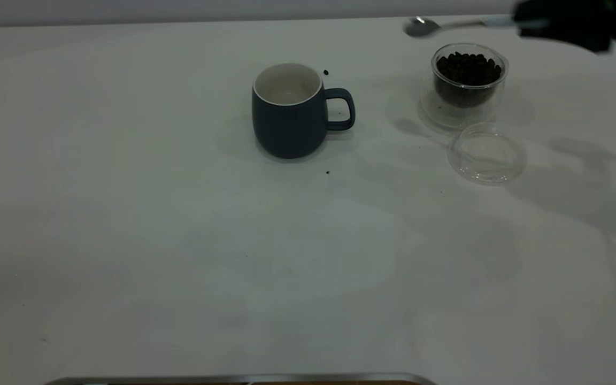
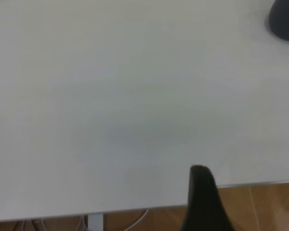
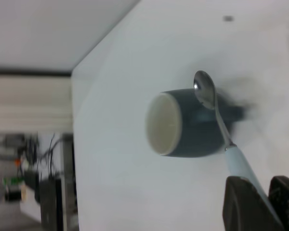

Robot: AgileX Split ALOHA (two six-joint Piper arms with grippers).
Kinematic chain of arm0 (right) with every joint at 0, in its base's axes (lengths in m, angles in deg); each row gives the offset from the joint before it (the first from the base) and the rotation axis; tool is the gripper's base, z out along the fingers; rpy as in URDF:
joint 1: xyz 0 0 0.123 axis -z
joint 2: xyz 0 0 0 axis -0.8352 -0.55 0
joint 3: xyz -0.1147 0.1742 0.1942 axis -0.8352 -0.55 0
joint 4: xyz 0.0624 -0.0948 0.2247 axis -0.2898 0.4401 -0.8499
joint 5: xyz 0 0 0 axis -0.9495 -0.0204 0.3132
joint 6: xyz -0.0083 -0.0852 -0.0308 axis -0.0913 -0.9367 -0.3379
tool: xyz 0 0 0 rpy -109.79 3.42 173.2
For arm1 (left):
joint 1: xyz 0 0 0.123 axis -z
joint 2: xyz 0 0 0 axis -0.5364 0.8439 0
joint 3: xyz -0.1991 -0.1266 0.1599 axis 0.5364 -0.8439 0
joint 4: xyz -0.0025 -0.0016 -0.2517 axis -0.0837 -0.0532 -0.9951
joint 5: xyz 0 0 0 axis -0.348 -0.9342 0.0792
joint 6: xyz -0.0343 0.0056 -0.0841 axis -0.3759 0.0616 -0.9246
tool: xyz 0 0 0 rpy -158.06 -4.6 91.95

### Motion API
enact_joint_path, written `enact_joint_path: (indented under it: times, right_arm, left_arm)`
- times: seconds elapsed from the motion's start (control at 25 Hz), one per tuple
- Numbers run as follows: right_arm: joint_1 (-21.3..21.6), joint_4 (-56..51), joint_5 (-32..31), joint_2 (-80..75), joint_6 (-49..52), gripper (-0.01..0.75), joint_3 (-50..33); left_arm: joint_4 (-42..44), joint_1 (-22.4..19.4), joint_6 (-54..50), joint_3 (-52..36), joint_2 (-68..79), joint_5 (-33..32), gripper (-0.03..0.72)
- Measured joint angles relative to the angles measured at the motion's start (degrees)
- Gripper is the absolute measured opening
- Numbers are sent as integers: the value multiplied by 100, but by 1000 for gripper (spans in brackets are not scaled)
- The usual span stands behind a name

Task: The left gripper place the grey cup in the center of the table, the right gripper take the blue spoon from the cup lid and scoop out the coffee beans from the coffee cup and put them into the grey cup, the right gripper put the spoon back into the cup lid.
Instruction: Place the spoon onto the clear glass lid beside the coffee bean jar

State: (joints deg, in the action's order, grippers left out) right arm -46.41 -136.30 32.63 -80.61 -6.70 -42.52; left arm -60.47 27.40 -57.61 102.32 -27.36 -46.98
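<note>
Grey cup (image 1: 291,111) stands upright near the middle of the table (image 1: 179,240), handle pointing to 3 o'clock in the exterior view, white inside, and no beans can be made out in it. Loose bean (image 1: 325,72) on the table just off the rim at about 1 o'clock from the cup, another one (image 1: 328,172) at about 5 o'clock, both clear of the cup.

Glass coffee cup (image 1: 468,80) sits well to the cup's 3 o'clock, filled with coffee beans (image 1: 467,68). Clear cup lid (image 1: 487,153) lies flat just beside it at 5 o'clock, nothing in it.

Right pincer (image 1: 540,24) is in the air at the table's far right edge, about 1 o'clock from the coffee cup. It is clamped on the pale blue handle of the spoon (image 1: 449,25); the right wrist view shows the handle pinched between both fingers (image 3: 245,207). Spoon held roughly level, metal bowl aimed toward 9 o'clock, hanging above and just beyond the coffee cup's far rim. Bowl looks empty.

Left pincer (image 2: 202,199): only one dark finger shows in the left wrist view, over the table edge, well apart from the cup. It is wide open. Nothing seen in it.
</note>
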Motion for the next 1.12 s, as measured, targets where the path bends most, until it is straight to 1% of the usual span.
enact_joint_path:
  times: [0.32,0.44,0.6,0.72,1.12]
  right_arm:
    - [713,-285,102,13,-438,115,-993]
    - [933,-285,291,-8,-546,115,-1227]
    - [1102,-289,399,-279,-615,115,-1177]
    - [1134,-289,507,-575,-653,115,-1006]
    - [1139,-289,434,-1476,-757,115,-345]
  left_arm:
    - [0,0,0,0,0,0,551]
    - [0,0,0,0,0,0,551]
    - [0,0,0,0,0,0,551]
    - [0,0,0,0,0,0,551]
    - [0,0,0,0,0,0,551]
